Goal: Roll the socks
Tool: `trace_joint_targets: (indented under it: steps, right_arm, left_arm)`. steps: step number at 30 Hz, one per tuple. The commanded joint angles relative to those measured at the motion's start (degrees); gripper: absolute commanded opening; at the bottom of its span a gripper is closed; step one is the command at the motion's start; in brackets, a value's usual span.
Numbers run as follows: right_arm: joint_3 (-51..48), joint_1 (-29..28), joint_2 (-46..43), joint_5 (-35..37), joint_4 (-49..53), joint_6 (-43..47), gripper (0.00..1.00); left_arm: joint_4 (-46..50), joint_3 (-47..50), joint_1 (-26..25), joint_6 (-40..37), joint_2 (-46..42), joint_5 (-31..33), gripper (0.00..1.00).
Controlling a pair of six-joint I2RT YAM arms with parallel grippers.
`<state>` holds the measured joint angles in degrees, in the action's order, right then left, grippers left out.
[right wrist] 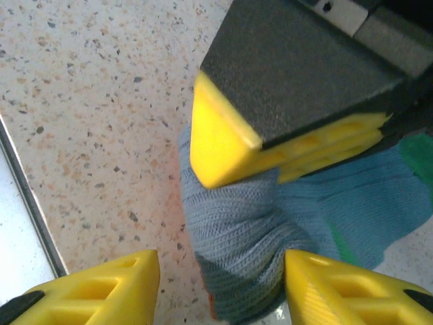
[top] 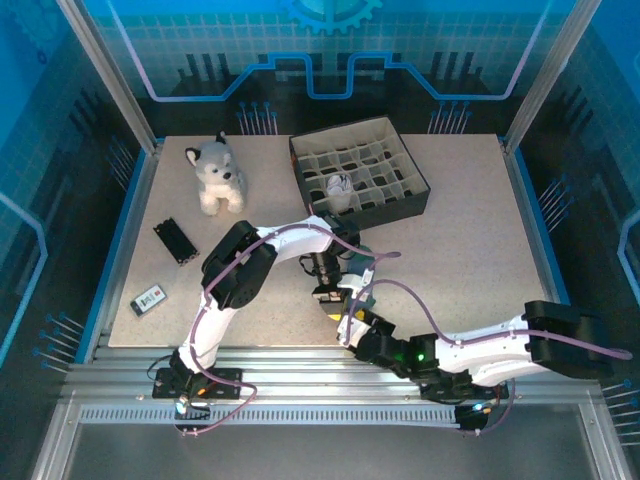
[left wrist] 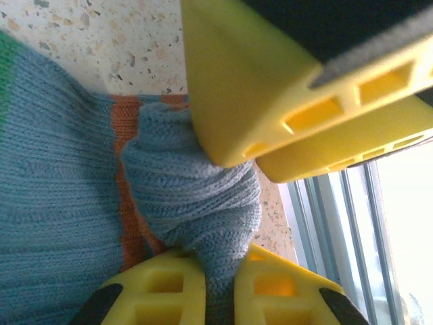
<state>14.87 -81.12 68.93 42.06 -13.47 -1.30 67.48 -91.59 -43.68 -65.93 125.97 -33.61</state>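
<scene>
The grey-blue sock (left wrist: 61, 203) with an orange-red cuff band and a green toe lies on the speckled table near its front edge. My left gripper (left wrist: 220, 288) is shut on a bunched fold of this sock. In the right wrist view the same shut fingers (right wrist: 230, 156) press down on the sock (right wrist: 237, 230). My right gripper (right wrist: 222, 264) stands open around the bunched end; the fabric lies close to its right finger, with a gap on the left. From above, the left gripper (top: 325, 285) and right gripper (top: 345, 315) meet over the sock.
A dark divided box (top: 410, 205) stands at the back, with a white bundle (top: 340, 185) in one cell. A plush husky (top: 218, 175), a black remote (top: 175, 240) and a small white device (top: 150, 298) lie at the left. The metal rail (left wrist: 325, 217) runs just beside the sock.
</scene>
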Motion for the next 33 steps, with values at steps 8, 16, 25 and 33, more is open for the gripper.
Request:
trace_joint_targets:
  steps: [8,16,25,33]
  right_arm:
    - [2.55,-1.74,3.45,4.42,-4.94,3.72,0.53]
    - [5.07,-1.18,11.3,5.19,-3.25,0.6,0.54]
    - [6.5,-1.16,13.19,8.03,-2.27,-0.37,0.14]
    - [5.06,1.04,9.34,-1.47,-0.06,-1.79,0.0]
  left_arm:
    - [4.65,-2.71,0.7,-1.96,1.9,-4.8,0.0]
    - [6.49,-2.46,1.31,-3.23,1.29,-5.94,0.0]
    - [5.05,-0.56,1.5,-2.64,0.0,-5.53,0.0]
    - [-13.47,12.83,3.77,3.85,-11.02,-4.95,0.17]
